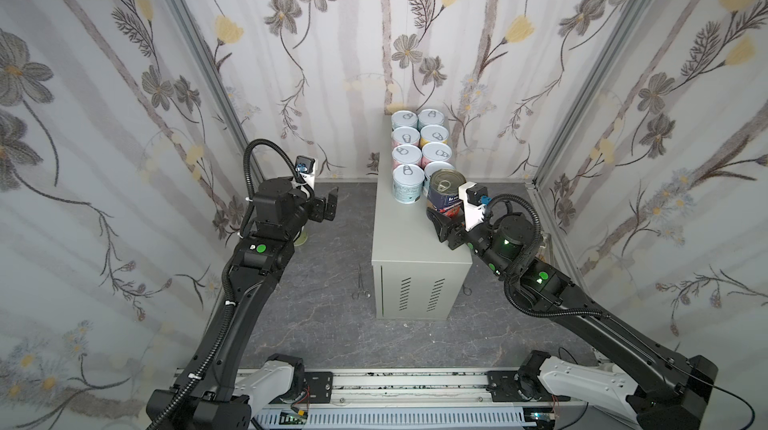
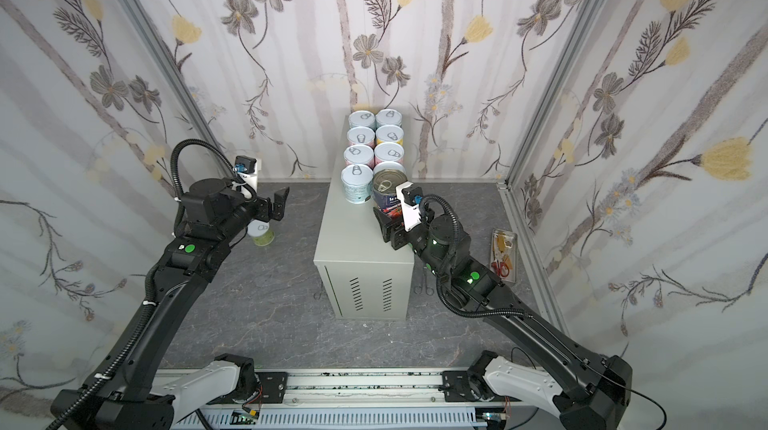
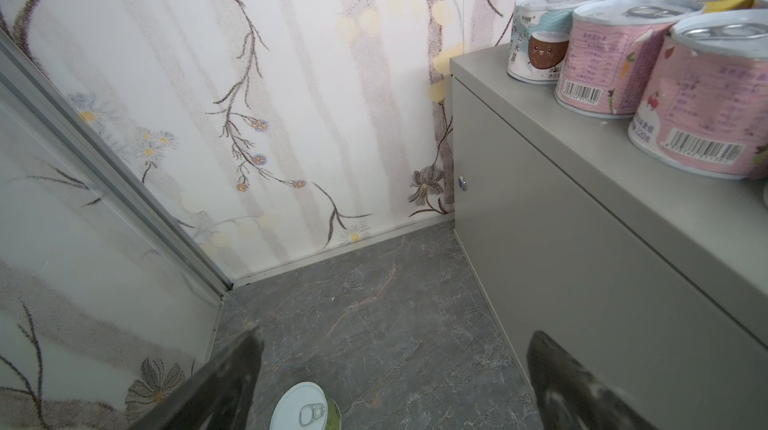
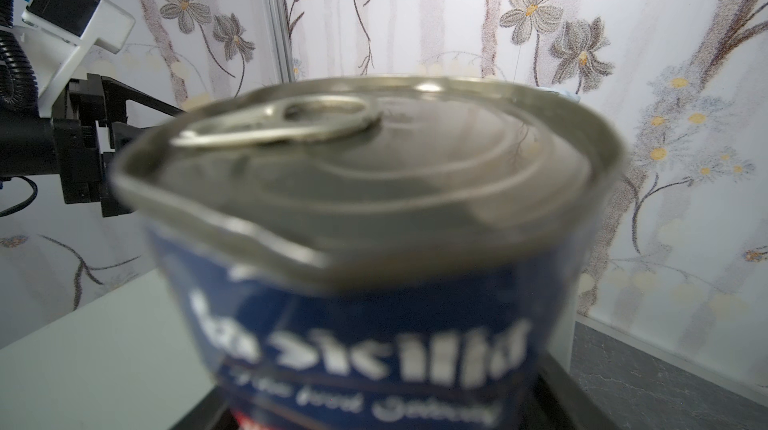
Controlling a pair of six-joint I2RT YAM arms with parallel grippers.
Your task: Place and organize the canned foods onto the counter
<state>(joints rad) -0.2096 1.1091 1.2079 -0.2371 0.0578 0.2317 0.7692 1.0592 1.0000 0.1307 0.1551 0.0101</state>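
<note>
Tomato can [image 1: 446, 187] inside right claw [image 1: 445, 216], over counter [image 1: 415, 245]

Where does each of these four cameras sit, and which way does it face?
Both top views: high above the front rail, looking down on the counter; both arms show.
Left wrist: behind the open left gripper, facing the back corner, floor and green can; fingertips show.
Right wrist: behind the right gripper, filled by the dark-blue can; left gripper shows beyond.
Shared: top views and left wrist both show the pink cans.
</note>
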